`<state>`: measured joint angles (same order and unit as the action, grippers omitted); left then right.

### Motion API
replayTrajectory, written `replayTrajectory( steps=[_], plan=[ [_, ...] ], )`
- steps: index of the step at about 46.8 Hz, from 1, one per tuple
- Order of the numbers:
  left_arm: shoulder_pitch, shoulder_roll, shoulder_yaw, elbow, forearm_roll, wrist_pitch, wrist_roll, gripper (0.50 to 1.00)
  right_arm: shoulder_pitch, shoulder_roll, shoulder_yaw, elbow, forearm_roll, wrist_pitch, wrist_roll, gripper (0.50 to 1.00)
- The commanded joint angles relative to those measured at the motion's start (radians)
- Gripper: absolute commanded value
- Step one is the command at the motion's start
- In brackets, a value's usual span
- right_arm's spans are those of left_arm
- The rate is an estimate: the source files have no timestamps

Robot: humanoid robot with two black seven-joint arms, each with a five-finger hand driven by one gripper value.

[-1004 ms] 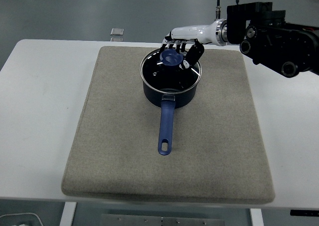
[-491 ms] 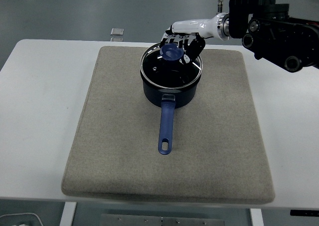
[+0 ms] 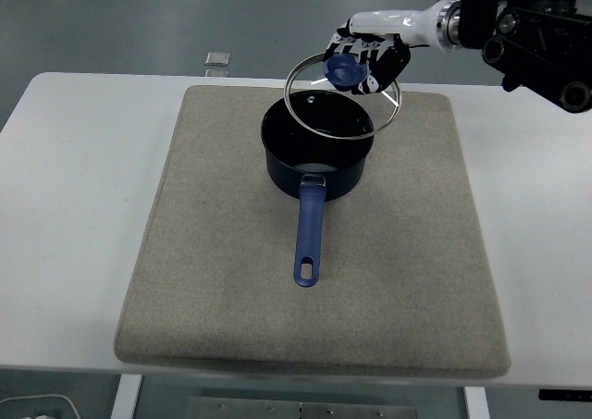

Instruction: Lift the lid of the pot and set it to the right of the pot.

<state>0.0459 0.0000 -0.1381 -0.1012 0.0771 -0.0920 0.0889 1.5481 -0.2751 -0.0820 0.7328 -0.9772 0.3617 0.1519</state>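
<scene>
A dark blue pot stands uncovered on the grey mat, its blue handle pointing toward me. The glass lid with a metal rim hangs tilted in the air above the pot's far right side. My right hand is shut on the lid's blue knob. The black right arm comes in from the upper right. My left arm does not show.
The mat covers most of the white table. A small clear object lies on the floor beyond the table's far edge. Bare mat stretches to the right of the pot.
The right hand has lifted the lid off the pot and carried it up and to the right. The pot has stayed in place and is now open.
</scene>
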Motion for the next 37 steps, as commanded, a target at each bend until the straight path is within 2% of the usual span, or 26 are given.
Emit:
replayTrajectory(
  steps=[1, 14, 23, 37],
  plan=[
    [0.0, 0.0, 0.0, 0.0, 0.0, 0.0, 0.0, 1.0, 0.0, -0.042, -0.001, 0.0, 0.009, 0.009, 0.0, 0.5],
    [0.0, 0.0, 0.0, 0.0, 0.0, 0.0, 0.0, 1.0, -0.017, -0.147, 0.001, 0.005, 0.011, 0.009, 0.005, 0.5],
    [0.0, 0.0, 0.0, 0.0, 0.001, 0.0, 0.0, 1.0, -0.075, -0.2, 0.005, 0.005, 0.009, 0.002, 0.012, 0.5],
    [0.0, 0.0, 0.0, 0.0, 0.0, 0.0, 0.0, 1.0, -0.175, -0.2, 0.007, 0.002, 0.009, -0.044, 0.026, 0.5]
  ],
)
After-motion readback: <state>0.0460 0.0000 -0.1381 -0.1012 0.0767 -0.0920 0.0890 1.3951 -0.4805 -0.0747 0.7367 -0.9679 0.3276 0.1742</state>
